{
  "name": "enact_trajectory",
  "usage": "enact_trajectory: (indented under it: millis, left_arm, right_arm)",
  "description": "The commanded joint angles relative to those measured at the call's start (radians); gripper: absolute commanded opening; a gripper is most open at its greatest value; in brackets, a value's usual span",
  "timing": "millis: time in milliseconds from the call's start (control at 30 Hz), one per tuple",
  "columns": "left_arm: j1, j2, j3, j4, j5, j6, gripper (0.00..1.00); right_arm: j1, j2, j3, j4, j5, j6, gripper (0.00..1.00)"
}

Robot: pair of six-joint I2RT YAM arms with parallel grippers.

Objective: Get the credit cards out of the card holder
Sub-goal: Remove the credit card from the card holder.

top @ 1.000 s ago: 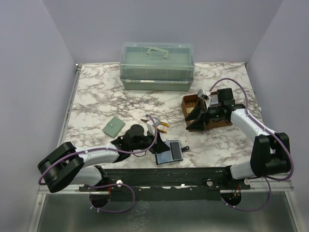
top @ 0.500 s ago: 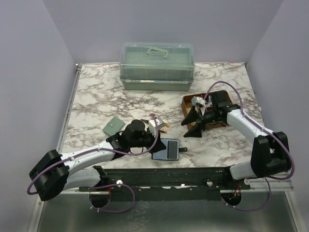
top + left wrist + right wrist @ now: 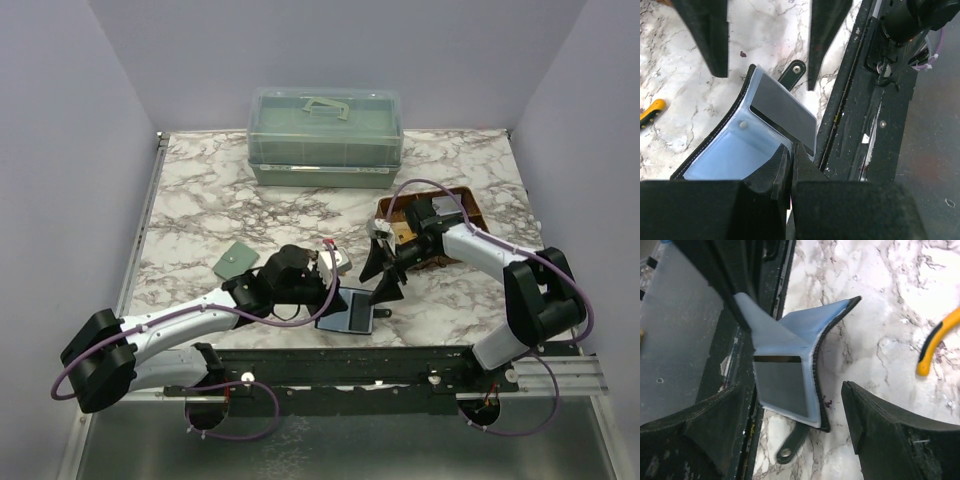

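The black card holder hangs open near the table's front edge, blue-grey lining up. A grey credit card sits in its pocket and also shows in the right wrist view as the credit card. My left gripper is shut on the holder's near edge, lifting it. My right gripper hangs open just above the pocket end, one finger on each side. The snap strap hangs in the air.
A green lidded box stands at the back. A brown tray is behind my right arm. A sage-green wallet lies behind my left arm. A yellow-handled tool lies beside the holder. A black rail runs along the front edge.
My right gripper has come from the brown tray down and left to the card holder, opening wider. The left arm rose slightly, still clamped on the holder.
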State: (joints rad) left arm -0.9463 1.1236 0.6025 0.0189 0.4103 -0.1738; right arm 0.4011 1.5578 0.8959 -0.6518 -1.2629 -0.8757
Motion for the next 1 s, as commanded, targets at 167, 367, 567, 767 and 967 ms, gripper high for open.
enact_trajectory:
  millis: [167, 367, 567, 767, 967]
  left_arm:
    - [-0.04, -0.023, 0.023, -0.014, -0.025, 0.025, 0.0]
    - [-0.042, -0.07, 0.023, -0.014, -0.1, 0.033, 0.0]
    - [-0.043, -0.123, 0.012, -0.016, -0.137, 0.029, 0.0]
    - [-0.044, -0.14, 0.017, -0.016, -0.155, 0.037, 0.0]
    - [-0.045, -0.157, 0.016, -0.016, -0.166, 0.04, 0.0]
  right_arm:
    - [0.003, 0.045, 0.038, 0.001, 0.018, 0.062, 0.88]
    - [0.064, 0.111, 0.078, -0.092, -0.01, -0.001, 0.86]
    - [0.077, 0.113, 0.101, -0.111, -0.039, 0.019, 0.85]
    - [0.077, 0.172, 0.143, -0.195, -0.163, -0.003, 0.81]
    - [0.077, 0.233, 0.193, -0.293, -0.209, -0.046, 0.75]
